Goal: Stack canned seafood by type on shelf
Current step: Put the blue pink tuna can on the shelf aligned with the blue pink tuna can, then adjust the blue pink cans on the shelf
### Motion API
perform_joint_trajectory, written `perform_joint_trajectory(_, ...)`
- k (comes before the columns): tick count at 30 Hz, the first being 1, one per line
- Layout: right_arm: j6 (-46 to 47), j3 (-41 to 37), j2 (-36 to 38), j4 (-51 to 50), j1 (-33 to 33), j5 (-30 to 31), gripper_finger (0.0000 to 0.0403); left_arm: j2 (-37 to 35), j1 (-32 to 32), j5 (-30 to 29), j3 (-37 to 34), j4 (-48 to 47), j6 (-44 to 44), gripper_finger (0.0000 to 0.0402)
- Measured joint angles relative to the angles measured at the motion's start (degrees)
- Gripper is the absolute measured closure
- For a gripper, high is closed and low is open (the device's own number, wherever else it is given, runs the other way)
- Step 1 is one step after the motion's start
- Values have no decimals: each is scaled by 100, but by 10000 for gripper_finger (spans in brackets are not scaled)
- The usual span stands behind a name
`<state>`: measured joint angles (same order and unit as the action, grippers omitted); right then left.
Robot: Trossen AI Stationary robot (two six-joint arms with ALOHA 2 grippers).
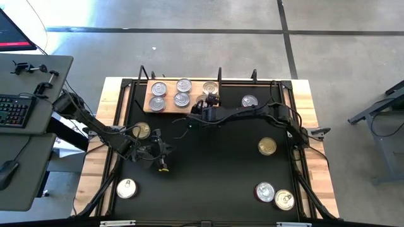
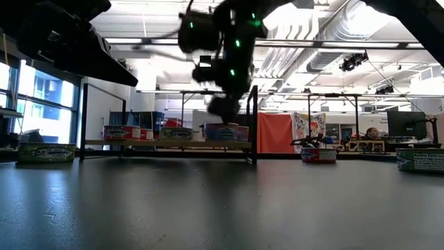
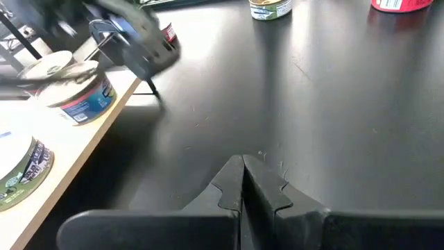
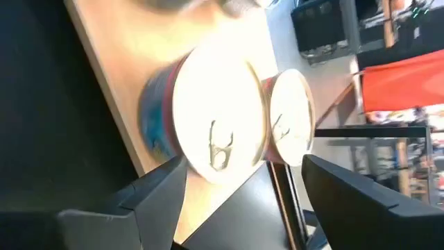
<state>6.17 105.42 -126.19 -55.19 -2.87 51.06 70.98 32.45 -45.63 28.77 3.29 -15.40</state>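
Black mat [image 1: 208, 157] covers the table; concrete floor [image 1: 189, 50] lies beyond

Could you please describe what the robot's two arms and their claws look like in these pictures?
Both arms are dark, slim and jointed, with black cables running along them. The left claw has two matte black angular fingers. The right claw has broad, flat black fingers. In the low view, small green lights glow on the right wrist.

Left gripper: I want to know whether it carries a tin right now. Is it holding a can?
No: in its wrist view the left gripper has its fingers pressed together with only bare black mat beyond them.
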Motion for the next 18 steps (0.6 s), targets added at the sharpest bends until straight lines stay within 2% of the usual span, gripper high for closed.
perform_joint_trajectory(5, 253, 723, 0, -524, 0, -426, 124, 0, 0, 0, 0, 0, -26, 402)
perform_joint_trajectory(9, 94, 1046, 12, -366, -73, -1402, 137, 2, 0, 0, 0, 0, -57, 402)
perform_joint_trajectory(13, -190, 983, 5, 30, -351, -1985, 190, 2, 0, 0, 0, 0, -59, 402)
perform_joint_trajectory(18, 143, 827, -20, 361, -844, -2132, 296, 4, 0, 0, 0, -2, -94, 402)
